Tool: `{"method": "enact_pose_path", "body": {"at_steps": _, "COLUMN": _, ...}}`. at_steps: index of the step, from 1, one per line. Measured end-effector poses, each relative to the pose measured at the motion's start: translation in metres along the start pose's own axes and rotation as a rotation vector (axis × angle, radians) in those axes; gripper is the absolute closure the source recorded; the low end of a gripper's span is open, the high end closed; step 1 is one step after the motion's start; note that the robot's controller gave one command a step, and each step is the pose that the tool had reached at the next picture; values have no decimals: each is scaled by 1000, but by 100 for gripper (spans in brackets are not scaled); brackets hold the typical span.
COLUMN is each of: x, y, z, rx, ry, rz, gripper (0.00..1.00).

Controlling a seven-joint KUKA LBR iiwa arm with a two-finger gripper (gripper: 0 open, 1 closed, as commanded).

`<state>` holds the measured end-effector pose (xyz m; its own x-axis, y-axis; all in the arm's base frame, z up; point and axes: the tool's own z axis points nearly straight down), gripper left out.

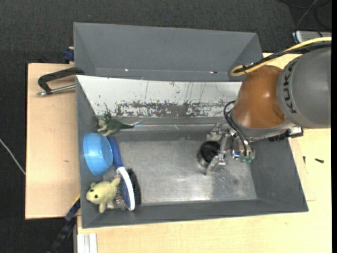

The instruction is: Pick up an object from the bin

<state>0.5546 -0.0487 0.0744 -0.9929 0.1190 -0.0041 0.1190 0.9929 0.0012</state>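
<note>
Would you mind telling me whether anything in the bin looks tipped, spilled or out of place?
The blue bowl lies tipped on its side by the bin's left wall, and the white brush lies against the yellow plush toy beside it. Nothing looks spilled or broken.

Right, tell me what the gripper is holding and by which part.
It cannot be told. The gripper is down at the right of the bin against a small black round thing, but a hold is not visible.
</note>
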Motion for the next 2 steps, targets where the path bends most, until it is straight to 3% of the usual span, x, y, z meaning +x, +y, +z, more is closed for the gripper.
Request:
{"method": "enact_pose_path", "body": {"at_steps": 1, "x": 0, "y": 0, "z": -1, "rx": 0, "ry": 0, "rz": -1, "gripper": 100}}
{"method": "enact_pose_path", "body": {"at_steps": 2, "x": -2, "y": 1, "z": -2, "rx": 0, "ry": 0, "rz": -1, "gripper": 100}}
